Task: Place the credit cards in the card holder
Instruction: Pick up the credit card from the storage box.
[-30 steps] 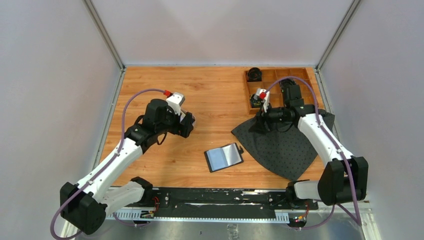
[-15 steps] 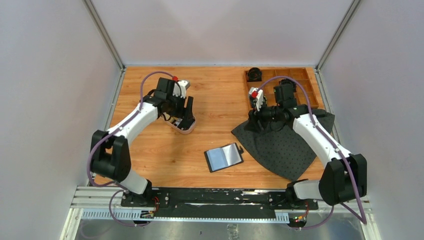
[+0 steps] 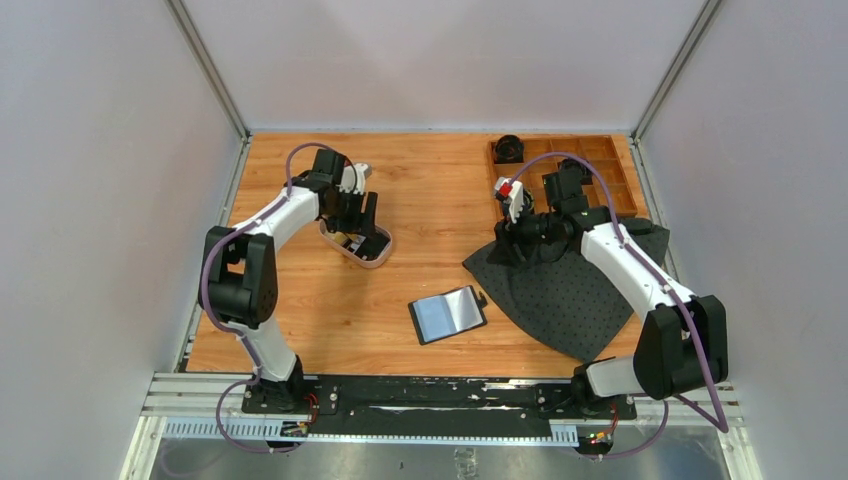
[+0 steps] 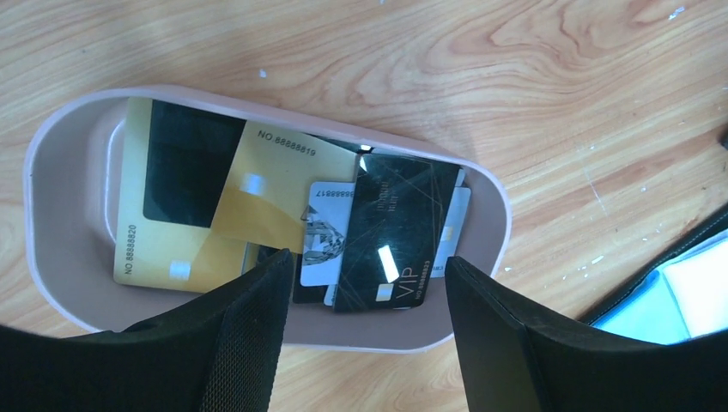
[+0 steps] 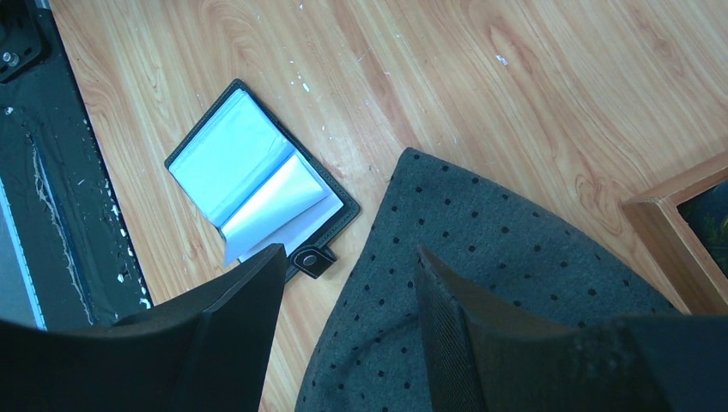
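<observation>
Hovering over the oval tray (image 4: 505, 215), the left gripper (image 4: 367, 264) has its jaws apart, one finger on each side of the card pile. Nothing is clamped between them. Whether the fingertips touch the tray floor cannot be told.

The credit cards (image 4: 382, 232) all lie inside the tray, overlapping: two gold cards (image 4: 257, 202) to one side, a white card (image 4: 324, 236) in the middle and a black card on top beside it. Further cards beneath are mostly hidden.

The card holder (image 3: 448, 314) lies open and flat on the table (image 3: 430, 190), pale inner slots facing up, snap tab (image 5: 311, 257) folded out at one corner. No card is seen in it. The tray sits well apart from the card holder, to its far left.

The right gripper (image 5: 350, 257) hangs a little to the right of the card holder and further back, above the edge of a dark dotted cloth (image 5: 498, 266), jaws apart and holding nothing. The cloth's near edge lies just beside the card holder's tab. A wooden compartment box (image 3: 595, 165) stands beyond the cloth, well away from the card holder.
</observation>
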